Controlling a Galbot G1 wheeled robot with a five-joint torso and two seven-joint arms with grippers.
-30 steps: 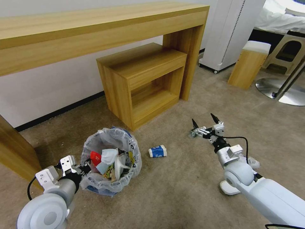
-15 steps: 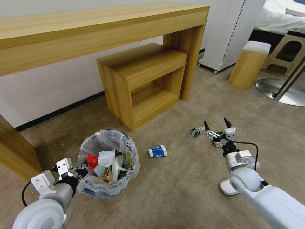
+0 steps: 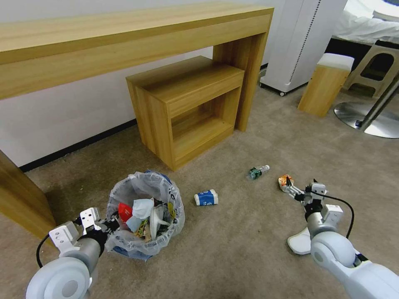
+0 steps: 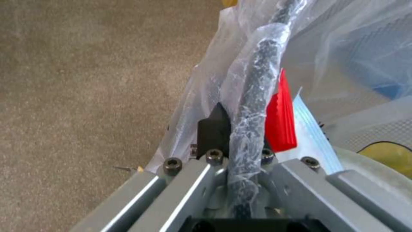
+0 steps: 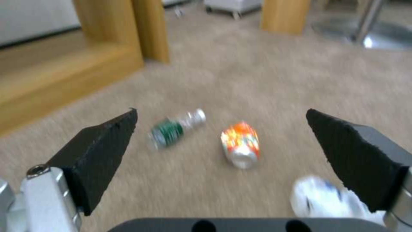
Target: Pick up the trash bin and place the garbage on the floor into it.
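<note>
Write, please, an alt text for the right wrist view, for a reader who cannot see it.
The right pincer is wide open above the floor, its two black fingertips framing an orange can and a small bottle lying on their sides. A white wad lies closer, and wooden furniture stands behind.

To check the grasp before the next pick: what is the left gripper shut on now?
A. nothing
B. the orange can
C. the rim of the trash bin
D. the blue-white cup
C: in the left wrist view the left gripper pinches the bag-covered rim of the trash bin.
</note>
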